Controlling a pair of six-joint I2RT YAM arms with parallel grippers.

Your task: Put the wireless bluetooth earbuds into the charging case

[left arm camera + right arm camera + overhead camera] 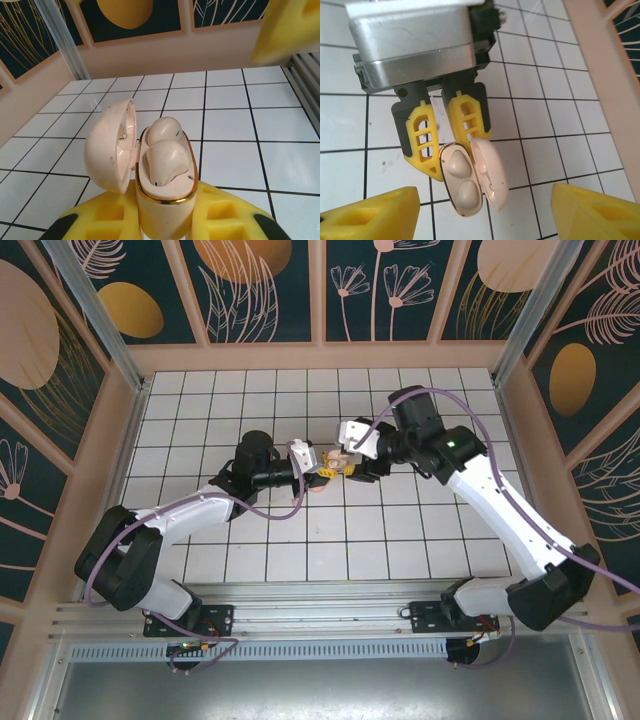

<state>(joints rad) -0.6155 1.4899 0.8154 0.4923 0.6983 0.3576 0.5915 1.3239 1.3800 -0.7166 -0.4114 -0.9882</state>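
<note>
Both tiny cream-pink plastic earbuds (167, 159) sit one behind the other in the wells of the small salmon-pink, pebble-shaped plastic charging case (162, 212). Its hinged lid (110, 145) stands swung open to one side. The left gripper (165, 227) has its jaws closed on the lower body of the case, with a yellow ribbed finger pressed against each flank. It holds the case upright above the white gridded worktop (280, 160).

From the right wrist camera, the right gripper (482, 220) has its jaws spread wide and grips nothing. Its yellow fingertips (370, 215) sit far out to either side, and the end of the open case reaches about level with them. The case lies roughly midway between them and touches neither.

From the top camera, the two grippers meet nose to nose near the middle of the worktop. The case there is too small to make out well, though it seems to sit just where the fingers converge.
</note>
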